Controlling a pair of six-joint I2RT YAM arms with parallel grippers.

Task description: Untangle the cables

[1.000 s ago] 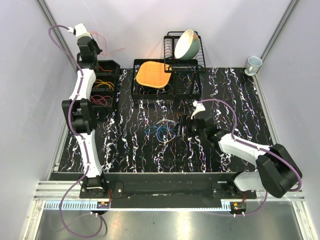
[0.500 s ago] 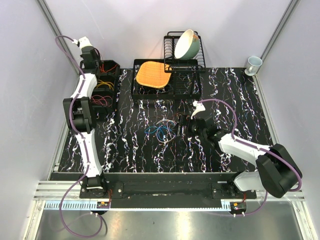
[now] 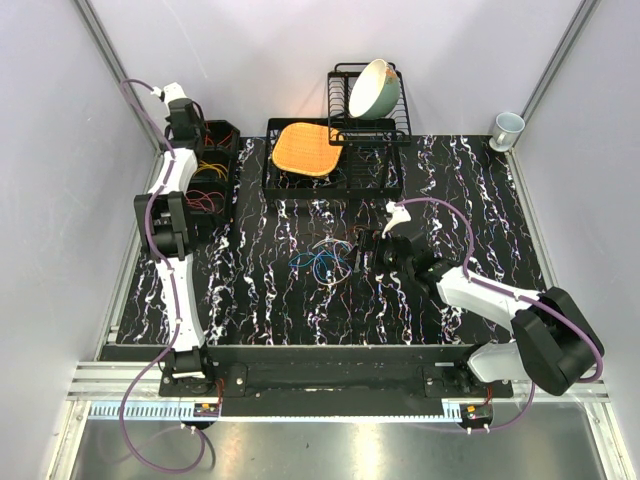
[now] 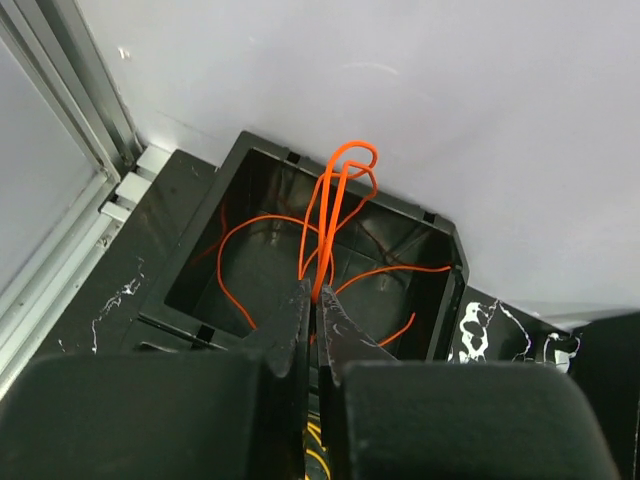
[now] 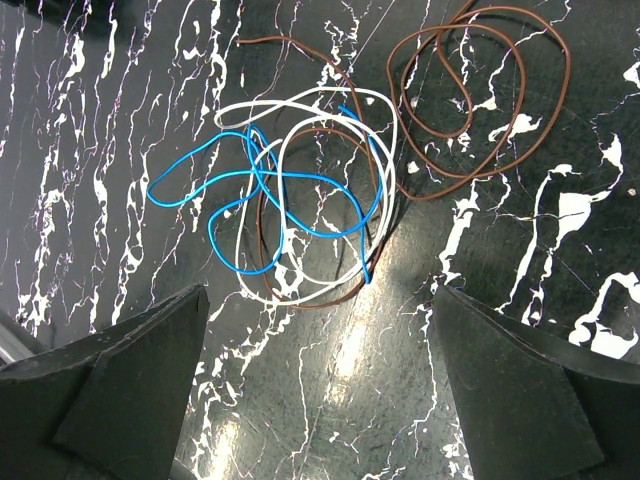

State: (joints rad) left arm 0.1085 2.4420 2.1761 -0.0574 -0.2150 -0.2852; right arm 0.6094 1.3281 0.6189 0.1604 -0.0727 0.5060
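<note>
Where the left gripper (image 4: 315, 292) pinches it, the thin orange looped wire (image 4: 338, 190) rises just ahead of the closed tips and trails into the black plastic bin compartment (image 4: 440, 250) below them, with the jaws clamped tight on it. A loose tangle of blue, white and brown wires (image 5: 300, 215) lies on the black marbled tabletop (image 5: 560, 230) just ahead of the right gripper (image 5: 320, 300) — its fingers spread wide, clear of them.

Glossy marbled tabletop (image 5: 345, 425); smooth plastic-coated cables (image 5: 262, 178); matt black plastic bin (image 4: 190, 265).
</note>
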